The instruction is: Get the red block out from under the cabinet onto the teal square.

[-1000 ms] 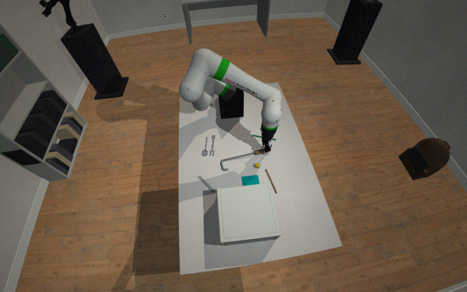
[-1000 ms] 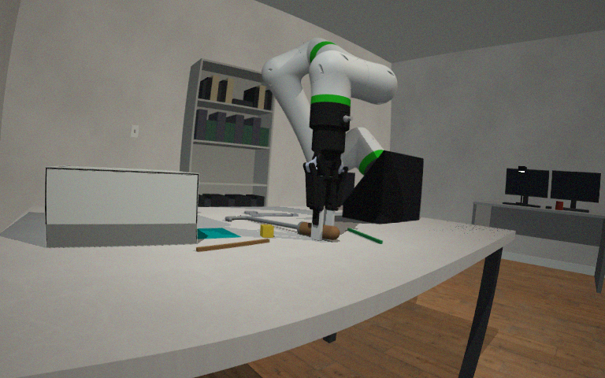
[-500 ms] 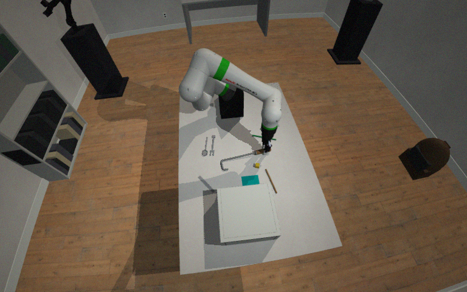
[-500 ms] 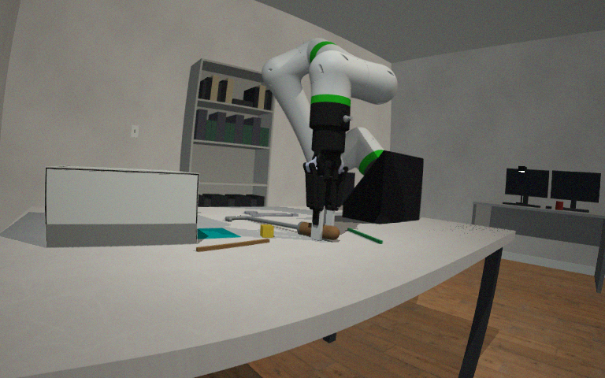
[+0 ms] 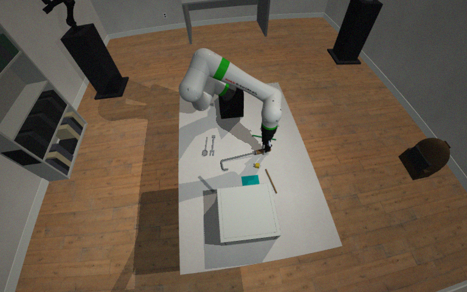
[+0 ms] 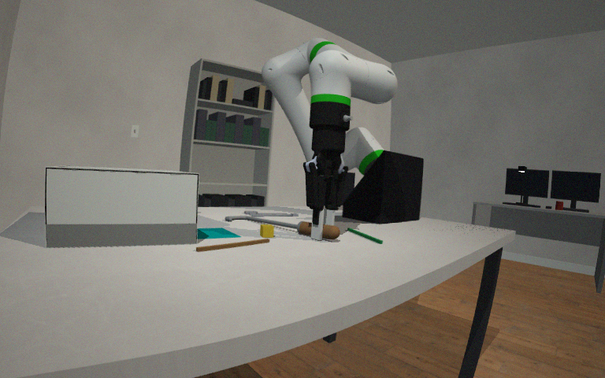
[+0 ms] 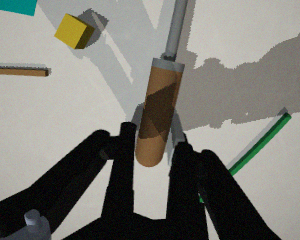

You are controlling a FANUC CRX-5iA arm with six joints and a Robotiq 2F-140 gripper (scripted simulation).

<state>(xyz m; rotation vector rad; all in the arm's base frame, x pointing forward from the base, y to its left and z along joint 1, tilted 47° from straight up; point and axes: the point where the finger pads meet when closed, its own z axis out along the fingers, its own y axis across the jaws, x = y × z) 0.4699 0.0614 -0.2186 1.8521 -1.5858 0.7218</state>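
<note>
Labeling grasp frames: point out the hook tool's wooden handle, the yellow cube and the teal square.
hook tool's wooden handle (image 7: 158, 116), wrist view, mid-handle between the closed fingers.
yellow cube (image 7: 73, 31), wrist view, its top face.
teal square (image 5: 250, 179), top view, centre of the patch beside the cabinet.
</note>
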